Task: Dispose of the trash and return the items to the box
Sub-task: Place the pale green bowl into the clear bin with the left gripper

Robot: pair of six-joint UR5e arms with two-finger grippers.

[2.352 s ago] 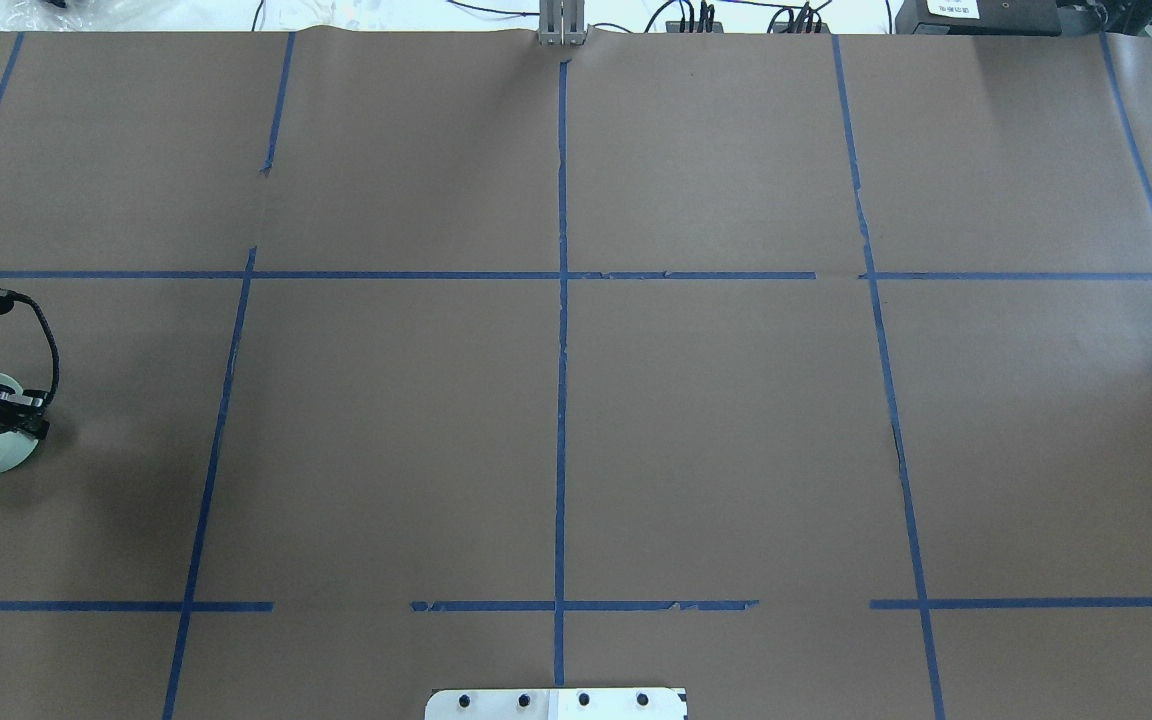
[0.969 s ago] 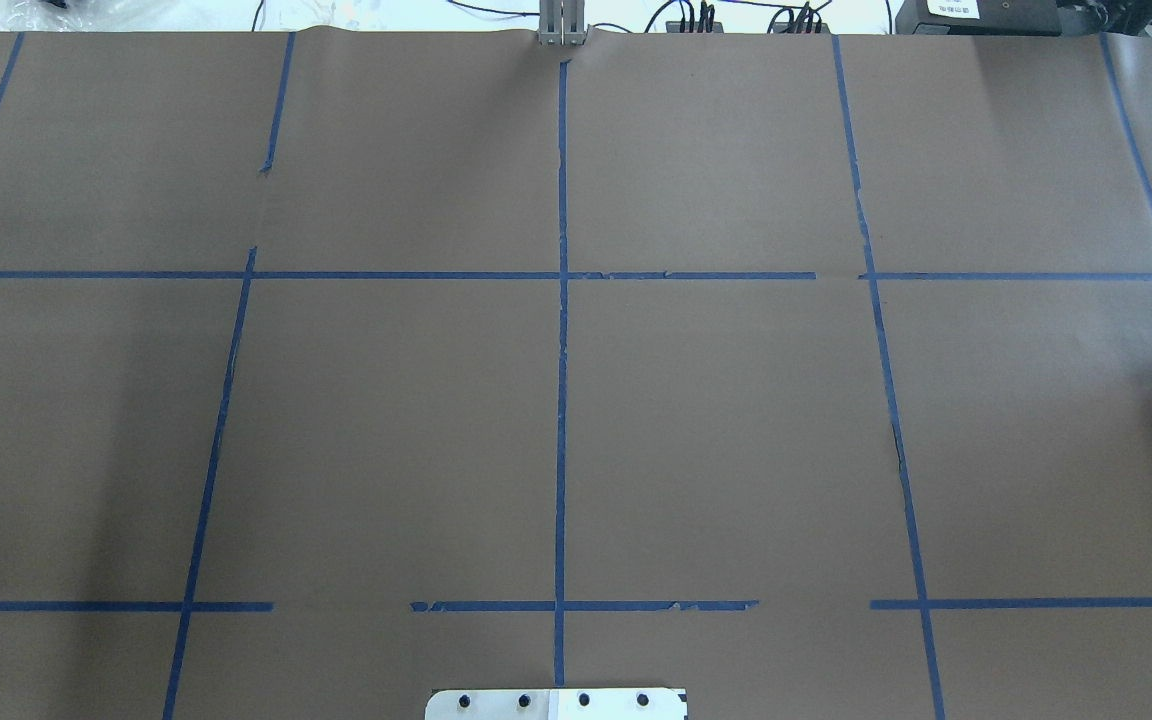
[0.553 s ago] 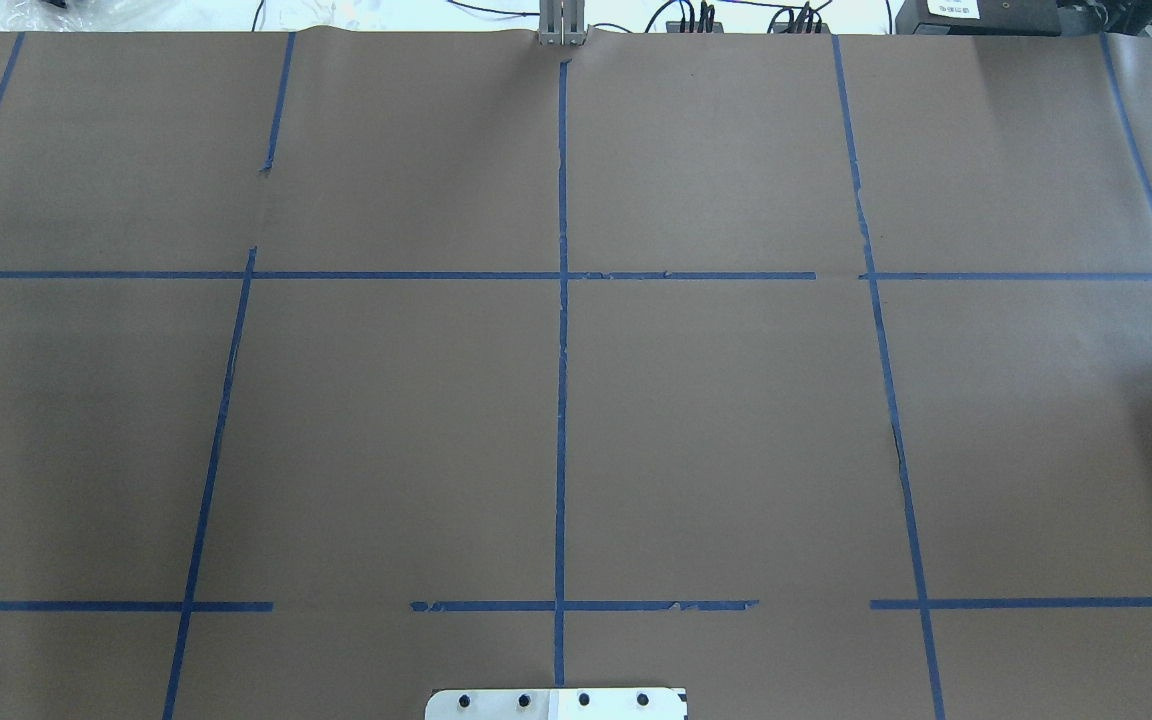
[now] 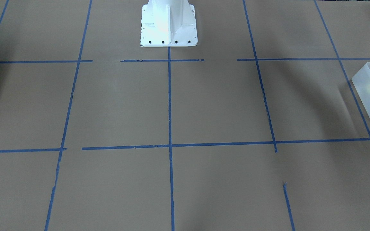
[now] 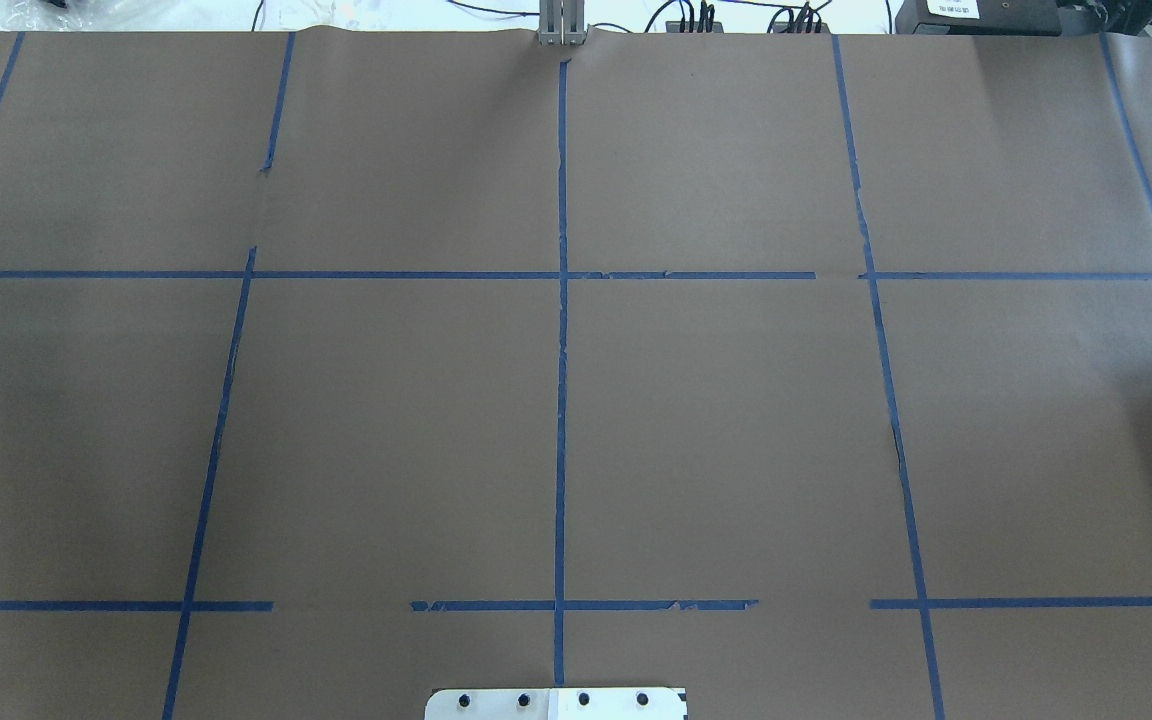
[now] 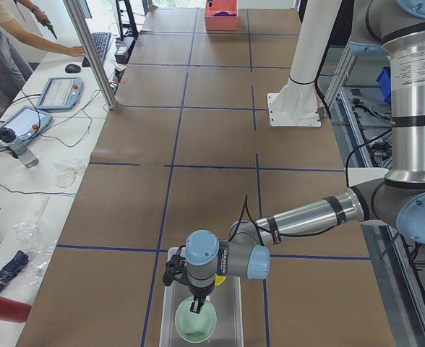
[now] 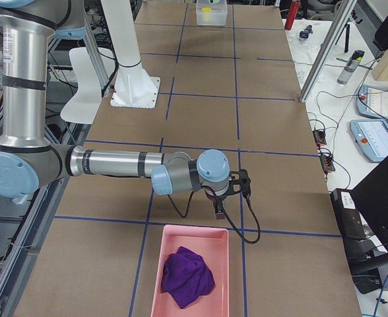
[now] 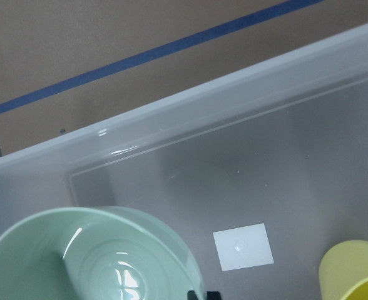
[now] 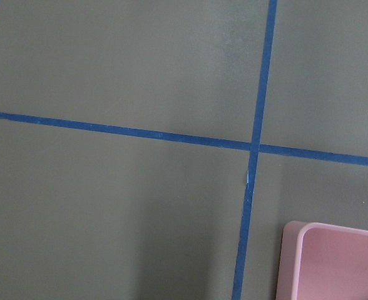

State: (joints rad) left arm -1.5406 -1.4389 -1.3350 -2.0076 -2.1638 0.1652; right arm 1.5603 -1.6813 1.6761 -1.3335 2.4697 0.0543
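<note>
Nearly done, I'm judging: cup (image 8: 353,270) is sitting in box (image 8: 190,119), bowl (image 8: 90,262) is inside its walls under left gripper (image 6: 196,306); left pincer is closed on the bowl, can't tell right one's state, right gripper (image 7: 218,210) is hovering beside pink tray (image 7: 194,228)

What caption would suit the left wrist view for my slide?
Mint-green bowl and yellow cup inside the frosted bin, seen from above.

Bright, even light; soft shadows; sharp.
</note>
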